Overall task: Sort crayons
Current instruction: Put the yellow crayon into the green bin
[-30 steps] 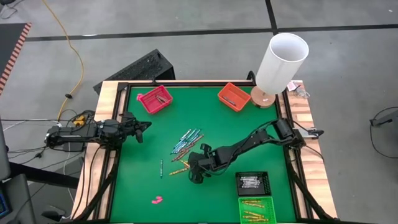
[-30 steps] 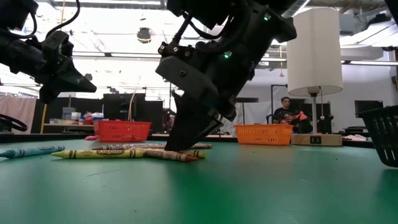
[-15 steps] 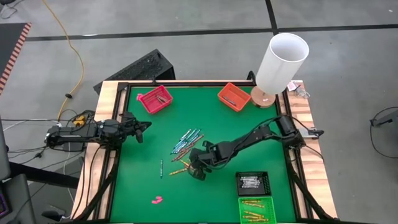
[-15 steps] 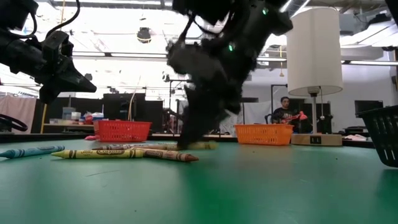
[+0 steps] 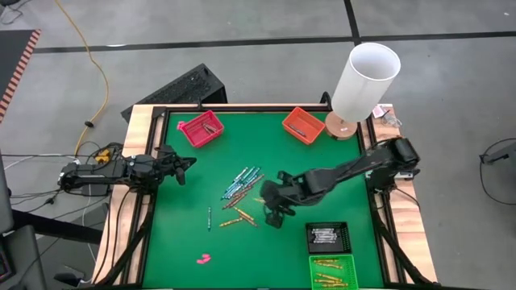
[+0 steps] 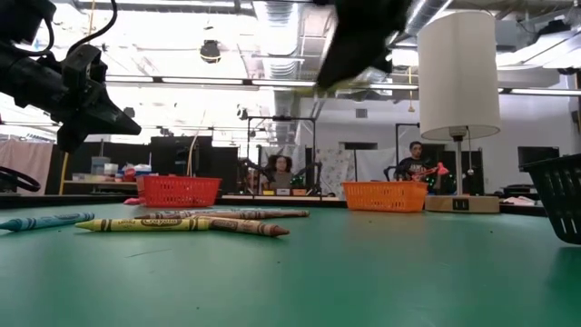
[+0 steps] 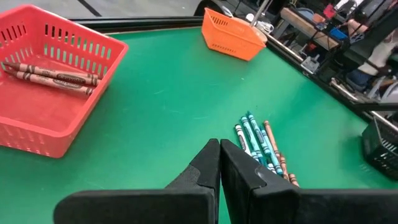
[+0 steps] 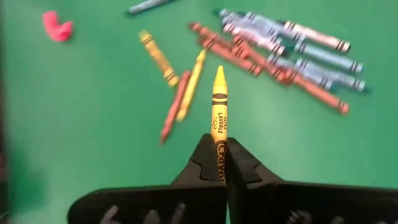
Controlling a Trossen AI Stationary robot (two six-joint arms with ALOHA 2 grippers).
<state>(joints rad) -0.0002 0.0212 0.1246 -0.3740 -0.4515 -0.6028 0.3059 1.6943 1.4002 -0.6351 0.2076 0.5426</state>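
One yellow crayon (image 8: 218, 118) clamped between right gripper (image 8: 221, 163) fingers, raised above green table (image 5: 185, 234), well apart from black tray (image 5: 326, 237). Remaining crayons (image 5: 240, 193) scattered mid-table, teal ones bunched together. Left gripper (image 5: 184, 163) fingers pressed together, empty, parked beside red basket (image 5: 200, 129).
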